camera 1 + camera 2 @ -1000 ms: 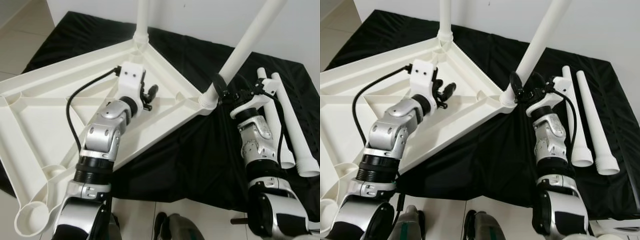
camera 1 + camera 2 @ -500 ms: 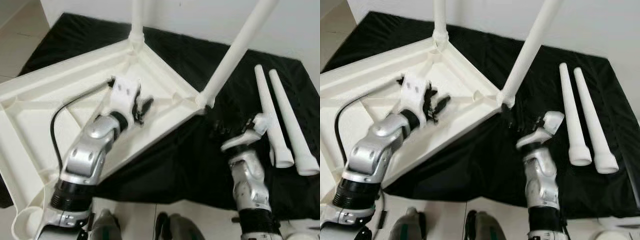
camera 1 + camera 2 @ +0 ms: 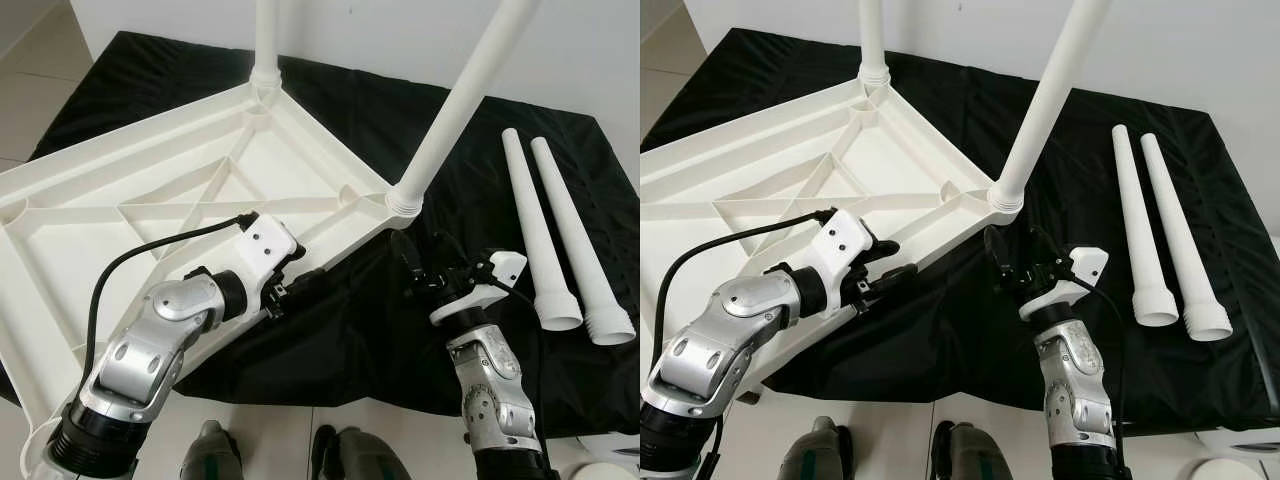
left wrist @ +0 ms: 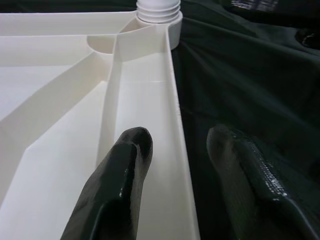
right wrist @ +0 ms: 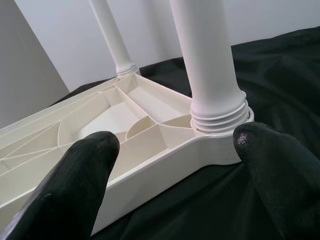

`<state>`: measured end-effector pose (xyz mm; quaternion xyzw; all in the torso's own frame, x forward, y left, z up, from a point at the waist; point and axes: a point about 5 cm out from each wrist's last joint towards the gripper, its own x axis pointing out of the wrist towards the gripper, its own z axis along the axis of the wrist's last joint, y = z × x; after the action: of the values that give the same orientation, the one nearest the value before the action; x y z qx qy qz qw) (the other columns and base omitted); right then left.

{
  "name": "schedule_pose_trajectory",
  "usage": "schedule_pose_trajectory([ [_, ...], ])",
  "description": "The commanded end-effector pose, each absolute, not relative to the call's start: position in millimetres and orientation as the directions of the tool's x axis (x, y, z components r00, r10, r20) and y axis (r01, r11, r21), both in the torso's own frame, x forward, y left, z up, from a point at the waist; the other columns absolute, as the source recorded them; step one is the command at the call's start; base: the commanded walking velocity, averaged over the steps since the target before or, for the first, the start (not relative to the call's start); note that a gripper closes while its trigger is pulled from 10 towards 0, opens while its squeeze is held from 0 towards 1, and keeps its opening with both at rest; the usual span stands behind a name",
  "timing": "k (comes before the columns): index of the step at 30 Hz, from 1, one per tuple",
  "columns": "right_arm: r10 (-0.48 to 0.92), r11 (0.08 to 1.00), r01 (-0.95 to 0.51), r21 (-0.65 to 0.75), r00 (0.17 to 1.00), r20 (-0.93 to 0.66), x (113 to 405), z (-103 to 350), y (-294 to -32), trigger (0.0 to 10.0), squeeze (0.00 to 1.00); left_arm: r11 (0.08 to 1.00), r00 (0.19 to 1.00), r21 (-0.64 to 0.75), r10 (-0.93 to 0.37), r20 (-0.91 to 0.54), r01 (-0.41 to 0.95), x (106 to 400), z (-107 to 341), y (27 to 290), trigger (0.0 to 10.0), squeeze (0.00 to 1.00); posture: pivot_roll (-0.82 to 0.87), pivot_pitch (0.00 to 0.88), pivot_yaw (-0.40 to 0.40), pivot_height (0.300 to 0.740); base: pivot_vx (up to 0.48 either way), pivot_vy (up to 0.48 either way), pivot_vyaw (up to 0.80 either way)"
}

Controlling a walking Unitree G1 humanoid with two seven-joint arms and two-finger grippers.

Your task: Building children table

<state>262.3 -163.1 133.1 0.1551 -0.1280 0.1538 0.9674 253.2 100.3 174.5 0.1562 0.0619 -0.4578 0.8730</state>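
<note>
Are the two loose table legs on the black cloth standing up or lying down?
Lying down. Both loose legs rest flat, side by side on the black cloth, wide ends toward the robot.

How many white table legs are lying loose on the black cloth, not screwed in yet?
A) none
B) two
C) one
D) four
B: two loose legs lie side by side on the black cloth, to the robot's right of the upside-down tabletop, which already has two legs standing in its corners.
</note>
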Motion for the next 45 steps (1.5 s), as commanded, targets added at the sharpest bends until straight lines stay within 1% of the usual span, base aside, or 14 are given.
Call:
schedule_pose_trajectory([
  [1,0.256,0.908,-0.331,0.257,0.924,0.286,262.7,134.9,-165.1,10.0,0.00,0.470,0.515,0.211,-0.799,-0.310,0.857,245.7,166.8,100.1,10.0,0.00,0.03,0.093,-0.090,0.740,0.000,0.000,0.00],
  [4,0.256,0.908,-0.331,0.257,0.924,0.286,262.7,134.9,-165.1,10.0,0.00,0.470,0.515,0.211,-0.799,-0.310,0.857,245.7,166.8,100.1,10.0,0.00,0.03,0.093,-0.090,0.740,0.000,0.000,0.00],
  [8,0.311,0.902,-0.372,0.218,0.912,0.267,258.0,138.7,-162.8,10.0,0.00,0.458,0.519,0.244,-0.741,-0.426,0.855,243.3,150.6,111.3,10.0,0.00,0.03,0.093,-0.095,0.740,0.000,0.000,0.00],
  [14,0.389,0.888,-0.428,0.169,0.895,0.220,244.9,136.8,-166.7,10.0,0.00,0.450,0.506,0.237,-0.711,-0.488,0.861,239.9,142.9,116.5,10.0,0.00,0.02,0.099,-0.089,0.740,0.000,0.000,0.00],
  [21,0.390,0.894,-0.422,0.152,0.899,0.200,239.6,136.2,-175.3,10.0,0.00,0.469,0.523,0.244,-0.676,-0.520,0.849,239.8,141.2,121.7,10.0,0.00,0.02,0.103,-0.083,0.740,0.000,0.000,0.00],
  [22,0.389,0.894,-0.421,0.153,0.899,0.200,239.3,136.3,-175.2,10.0,0.00,0.471,0.521,0.238,-0.672,-0.527,0.849,239.2,141.5,122.3,6.2,0.00,0.02,0.104,-0.082,0.740,0.000,0.000,0.00],
  [24,0.389,0.894,-0.421,0.153,0.899,0.200,239.3,136.3,-175.2,10.0,0.00,0.471,0.521,0.238,-0.672,-0.527,0.849,239.2,141.5,122.3,6.2,0.00,0.02,0.104,-0.082,0.740,0.000,0.000,0.00],
  [25,0.388,0.894,-0.420,0.154,0.900,0.200,238.9,136.5,-174.8,10.0,0.00,0.473,0.521,0.238,-0.668,-0.532,0.848,239.4,142.0,122.8,4.0,0.00,0.02,0.103,-0.081,0.740,0.000,0.000,0.00],
  [26,0.388,0.894,-0.420,0.155,0.900,0.199,238.4,136.5,-174.4,10.0,0.00,0.469,0.522,0.246,-0.661,-0.539,0.848,239.6,142.7,123.3,0.0,0.00,0.02,0.103,-0.080,0.740,0.000,0.000,0.00],
  [34,0.392,0.895,-0.420,0.149,0.901,0.185,235.9,138.3,-175.9,10.0,0.00,0.497,0.550,0.263,-0.614,-0.566,0.827,246.6,143.7,123.6,0.0,0.00,0.00,0.100,-0.070,0.740,0.000,0.000,0.00],
  [39,0.391,0.897,-0.417,0.144,0.902,0.181,235.0,138.7,-177.0,10.0,0.00,0.554,0.598,0.269,-0.584,-0.549,0.788,256.2,148.8,115.7,0.0,0.00,0.00,0.100,-0.069,0.740,0.000,0.000,0.00],
  [40,0.391,0.897,-0.418,0.144,0.902,0.181,234.8,138.7,-176.9,10.0,0.00,0.562,0.592,0.248,-0.591,-0.548,0.789,257.9,149.4,110.6,10.0,0.00,0.00,0.100,-0.065,0.740,0.000,0.000,0.00],
  [44,0.391,0.897,-0.418,0.146,0.903,0.180,234.1,138.4,-175.7,10.0,0.00,0.612,0.631,0.236,-0.579,-0.516,0.755,264.6,153.6,99.5,10.0,0.00,0.00,0.100,-0.064,0.740,0.000,0.000,0.00],
  [45,0.391,0.897,-0.418,0.146,0.902,0.180,233.8,138.5,-174.7,10.0,0.00,0.668,0.674,0.224,-0.551,-0.492,0.709,271.6,156.9,93.2,10.0,0.00,-0.01,0.105,-0.061,0.740,0.000,0.000,0.00],
])
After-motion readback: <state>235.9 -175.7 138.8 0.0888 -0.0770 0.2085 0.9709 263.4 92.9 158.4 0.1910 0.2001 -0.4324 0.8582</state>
